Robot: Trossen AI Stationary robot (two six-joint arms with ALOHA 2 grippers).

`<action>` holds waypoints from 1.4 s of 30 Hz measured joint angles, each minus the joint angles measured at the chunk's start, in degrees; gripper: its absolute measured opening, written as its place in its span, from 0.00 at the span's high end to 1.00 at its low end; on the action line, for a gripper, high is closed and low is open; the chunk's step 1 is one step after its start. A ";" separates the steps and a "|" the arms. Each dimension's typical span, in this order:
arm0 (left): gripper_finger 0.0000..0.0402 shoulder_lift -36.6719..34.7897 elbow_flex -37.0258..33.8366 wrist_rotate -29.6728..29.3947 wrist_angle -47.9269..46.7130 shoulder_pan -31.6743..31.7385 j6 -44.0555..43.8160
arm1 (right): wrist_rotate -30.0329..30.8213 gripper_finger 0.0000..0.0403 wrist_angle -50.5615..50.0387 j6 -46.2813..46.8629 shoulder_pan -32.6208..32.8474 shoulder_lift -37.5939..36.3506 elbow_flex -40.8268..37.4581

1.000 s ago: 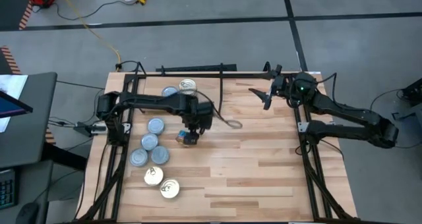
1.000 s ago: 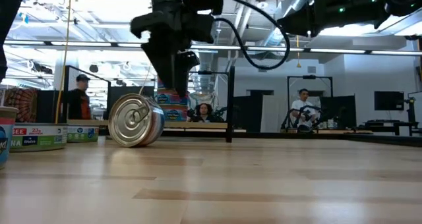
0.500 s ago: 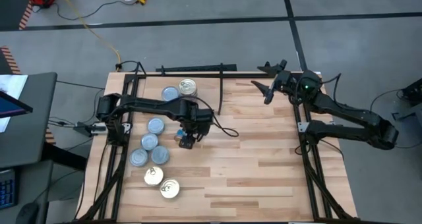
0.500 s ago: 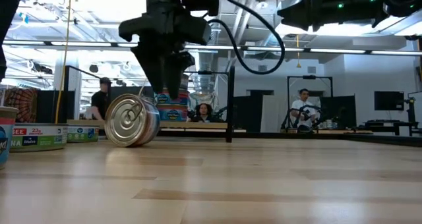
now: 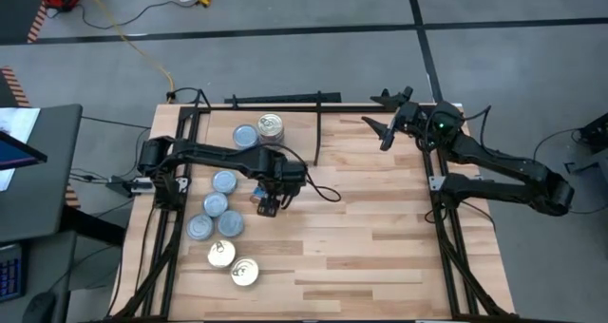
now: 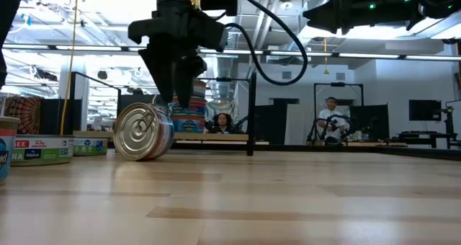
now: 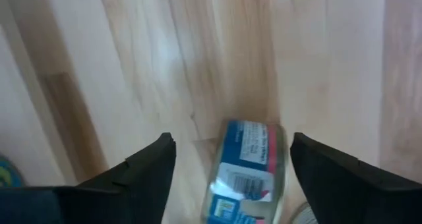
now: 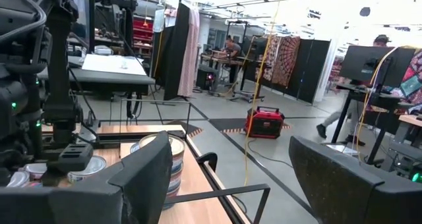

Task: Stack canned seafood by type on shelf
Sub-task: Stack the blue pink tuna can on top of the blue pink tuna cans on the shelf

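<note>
A tin point(image 7: 247, 171) with a blue label stands on its side wall on the table, its gold pull-tab top point(image 6: 144, 132) facing the near edge. My left gripper point(image 5: 269, 204) point(image 7: 232, 140) is open and points down over this tin, one finger on each side with a gap to both. Several blue-grey tins point(image 5: 217, 205) and two gold tins point(image 5: 233, 263) lie flat at the table's left. A gold-topped stack point(image 5: 271, 125) and a blue-grey tin point(image 5: 245, 136) stand on the shelf point(image 5: 285, 103) by its divider rod point(image 5: 316, 133). My right gripper point(image 5: 383, 136) point(image 8: 229, 145) waits open, high over the far right.
The black cable point(image 5: 318, 188) of the left arm loops over the table to the right of the tin. The table's middle and right point(image 5: 380, 228) are bare wood. People stand and sit in the room beyond the far edge point(image 6: 333, 119).
My left gripper has moved a little to the left, still over the tin on its side. My right gripper has shifted slightly toward the far edge.
</note>
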 joint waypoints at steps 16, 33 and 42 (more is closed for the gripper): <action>0.08 6.60 -0.01 0.03 -5.64 -3.48 5.51 | -0.01 0.18 0.37 -0.19 0.06 0.00 0.00; 0.54 6.47 -0.01 -3.27 -9.82 -3.11 9.64 | 0.00 0.18 0.33 -0.46 0.07 0.00 0.00; 0.54 3.41 9.02 -7.04 -17.47 -0.14 6.20 | -0.02 0.18 0.01 -0.46 0.11 0.00 0.00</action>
